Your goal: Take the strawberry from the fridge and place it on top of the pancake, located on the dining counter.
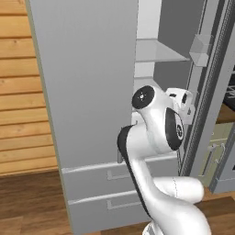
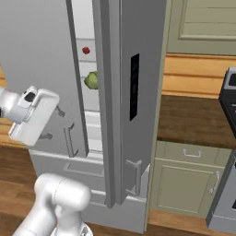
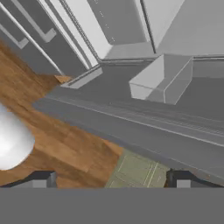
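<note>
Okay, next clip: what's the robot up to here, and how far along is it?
The arm stands at the fridge, whose right door is swung open. Through the gap, the right base view shows the strawberry on an upper shelf with a green cabbage on the shelf below it. The gripper holds nothing; its jaws stand apart, facing the open door's inner side and a door bin. The strawberry is not yet grasped.

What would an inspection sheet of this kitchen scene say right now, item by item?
Surface: wooden floor; a dark counter right of the fridge.
Job's things: fridge with right door open; strawberry on a shelf inside.
Clutter: cabbage on the shelf below the strawberry.
Tool: tool open, empty, tips apart.
Cables: nothing seen.
Surroundings: wood-panelled wall, pale green cabinets.
</note>
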